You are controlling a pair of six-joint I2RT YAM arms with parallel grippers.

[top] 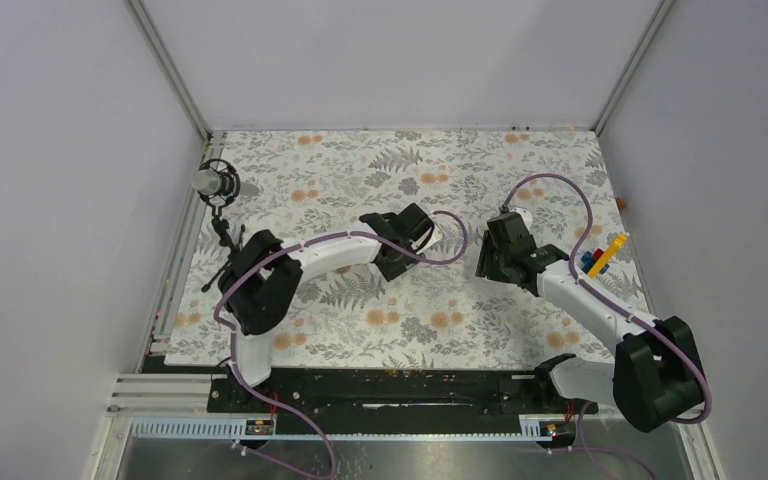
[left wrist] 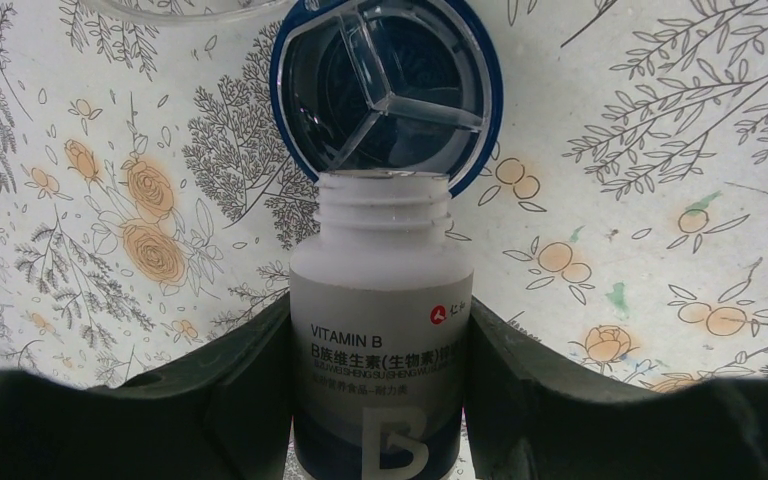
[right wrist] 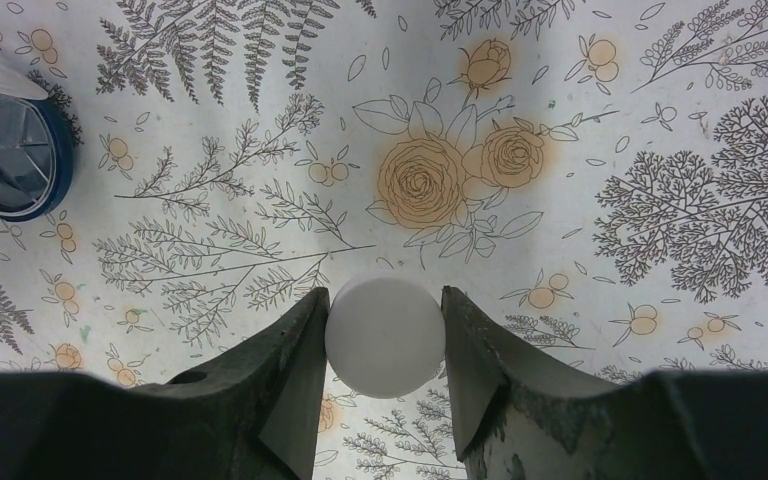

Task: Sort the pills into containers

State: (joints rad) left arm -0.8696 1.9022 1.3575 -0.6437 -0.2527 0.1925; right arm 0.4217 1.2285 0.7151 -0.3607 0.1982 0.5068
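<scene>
At mid-table on a floral mat (top: 360, 160), the left gripper (left wrist: 380, 310) clamps an uncapped white bottle (left wrist: 380, 250) marked VITAMIN B, one finger pressed to each side. The bottle's open mouth points at the near rim of a round blue-rimmed dish (left wrist: 390, 90), which clear partitions divide into three compartments. Whether mouth and rim touch cannot be told. A clear curved edge (left wrist: 170, 8) cuts into the top of the left wrist view, just beside the dish.

To the right, the right gripper (right wrist: 383, 300) pinches a round white cap (right wrist: 385, 340) between its fingers, with the dish at the far left edge of its view and well apart from the cap.

From above, a strip of mat separates the two grippers, and open mat runs from both to the far wall. Toy bricks (top: 602, 256) sit near the mat's right edge, just beside the right forearm. A microphone on a stand (top: 212, 182) occupies the far left edge, well apart from the left gripper.
</scene>
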